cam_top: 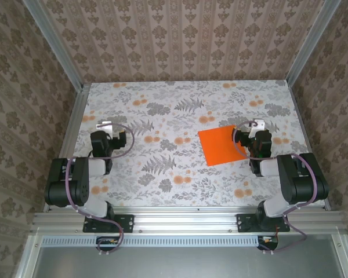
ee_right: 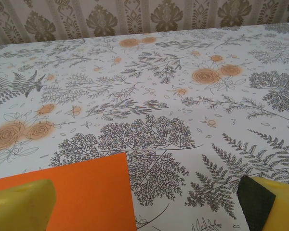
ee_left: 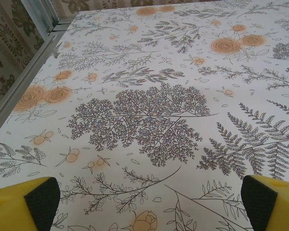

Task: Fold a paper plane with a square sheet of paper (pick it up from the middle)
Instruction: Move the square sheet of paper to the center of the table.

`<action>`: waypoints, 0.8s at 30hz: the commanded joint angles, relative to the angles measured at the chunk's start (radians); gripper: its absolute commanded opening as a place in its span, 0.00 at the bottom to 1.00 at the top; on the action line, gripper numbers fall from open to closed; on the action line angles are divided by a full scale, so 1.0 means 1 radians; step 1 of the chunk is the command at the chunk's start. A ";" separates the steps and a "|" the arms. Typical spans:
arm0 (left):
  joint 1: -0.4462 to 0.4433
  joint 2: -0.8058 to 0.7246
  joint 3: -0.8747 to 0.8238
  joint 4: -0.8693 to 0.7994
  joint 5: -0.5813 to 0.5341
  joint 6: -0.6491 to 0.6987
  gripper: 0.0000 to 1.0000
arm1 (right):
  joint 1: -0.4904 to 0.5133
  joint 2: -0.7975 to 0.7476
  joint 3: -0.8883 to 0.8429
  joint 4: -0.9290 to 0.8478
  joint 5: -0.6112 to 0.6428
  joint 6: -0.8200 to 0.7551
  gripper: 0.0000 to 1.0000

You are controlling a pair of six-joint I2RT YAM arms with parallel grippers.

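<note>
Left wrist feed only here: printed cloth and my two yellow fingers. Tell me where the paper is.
Observer: The orange sheet lies flat and unfolded on the table, right of centre, just beside the right gripper.
Operator: Give me that gripper's state.
Observer: Its fingers stand wide open and hold nothing. In the right wrist view, a corner of the sheet shows on the table between them.
</note>
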 commanded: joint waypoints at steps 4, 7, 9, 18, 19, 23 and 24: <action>0.000 0.004 0.019 0.007 0.003 0.017 1.00 | -0.005 0.005 0.019 0.007 -0.016 -0.017 1.00; 0.002 0.003 0.019 0.008 0.002 0.018 1.00 | -0.005 0.004 0.018 0.007 -0.015 -0.017 1.00; 0.001 0.003 0.019 0.008 0.002 0.018 1.00 | -0.005 0.005 0.020 0.007 -0.015 -0.017 1.00; 0.001 0.003 0.019 0.006 0.002 0.016 1.00 | -0.004 0.005 0.022 0.004 -0.014 -0.017 1.00; 0.001 0.004 0.019 0.008 0.002 0.017 1.00 | -0.005 0.005 0.022 0.004 -0.013 -0.017 1.00; 0.002 -0.001 0.014 0.011 0.005 0.015 1.00 | -0.004 -0.003 0.020 0.003 -0.003 -0.011 1.00; 0.002 -0.003 0.011 0.016 -0.002 0.011 1.00 | -0.004 -0.013 0.018 0.001 0.006 -0.009 1.00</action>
